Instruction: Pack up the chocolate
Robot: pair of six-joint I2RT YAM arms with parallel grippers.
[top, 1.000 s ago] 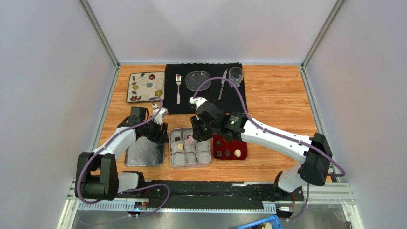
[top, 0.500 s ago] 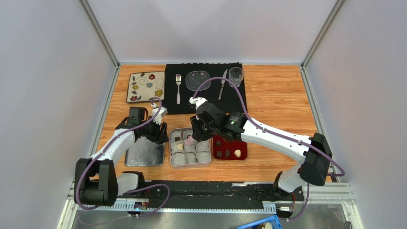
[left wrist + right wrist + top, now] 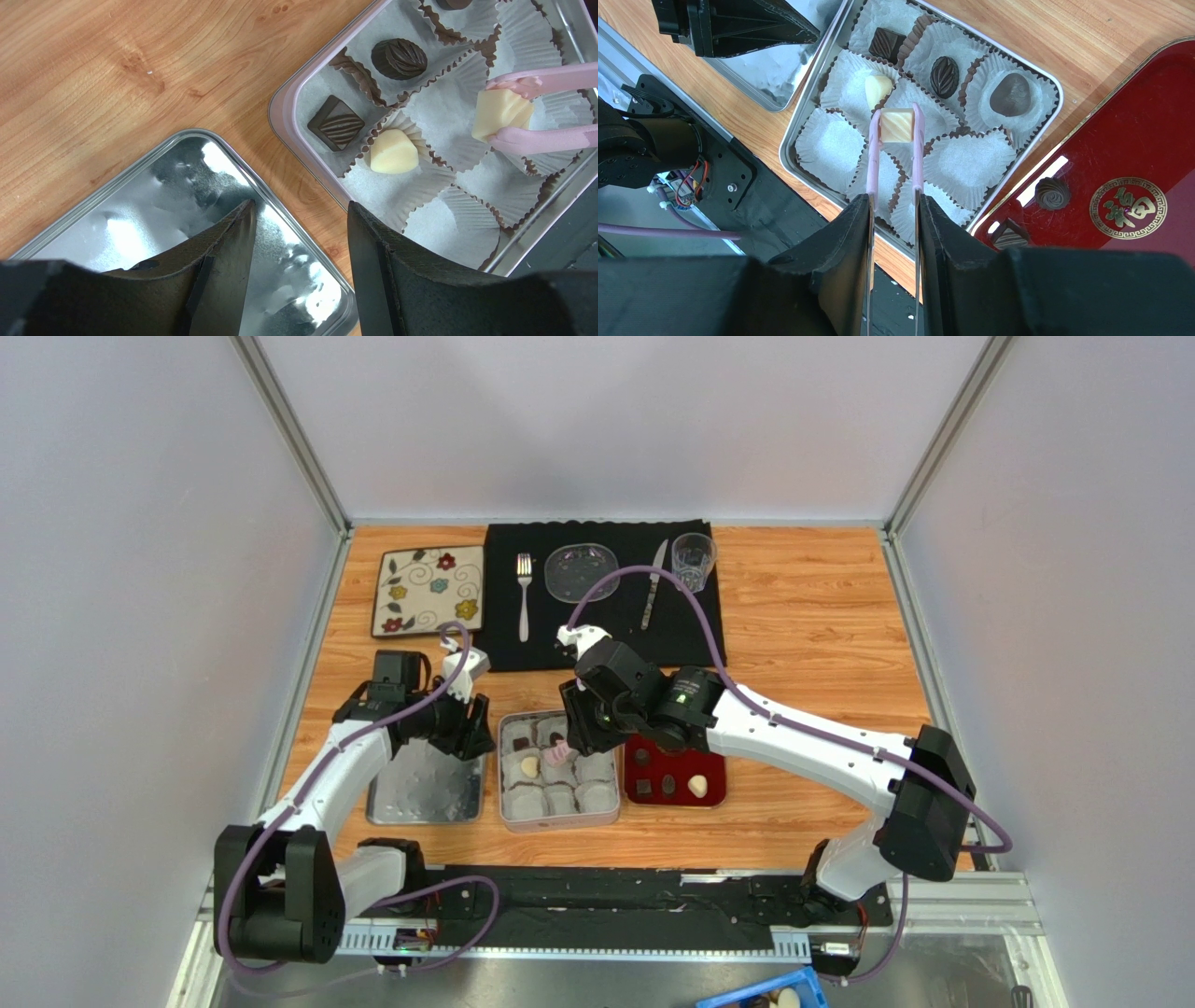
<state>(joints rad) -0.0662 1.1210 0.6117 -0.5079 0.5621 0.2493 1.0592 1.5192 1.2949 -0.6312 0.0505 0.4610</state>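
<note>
The right hand (image 3: pixel 892 210) squeezes tongs (image 3: pixel 874 168) on a cream chocolate (image 3: pixel 896 124) over the tin's (image 3: pixel 275 112) centre cup (image 3: pixel 442 108), so lower it squarely into that cup before relaxing, while the left hand (image 3: pixel 300 210) hangs wide and empty beside the tin.

The desk (image 3: pixel 105 70) is wood-grain with a soft sheen. The lid (image 3: pixel 140 210) is bare metal, mirror-bright but dimpled, and the tin (image 3: pixel 281 112) has a duller metal rim. The paper cups (image 3: pixel 833 143) are thin, crinkled, matt white. The dark chocolates (image 3: pixel 399 58) are ridged and satiny, the cream chocolate (image 3: pixel 393 152) smooth. The tongs (image 3: pixel 540 138) look like smooth pink plastic. The red tray (image 3: pixel 1151 119) is glossy. The left gripper (image 3: pixel 300 210) is matt black plastic.
</note>
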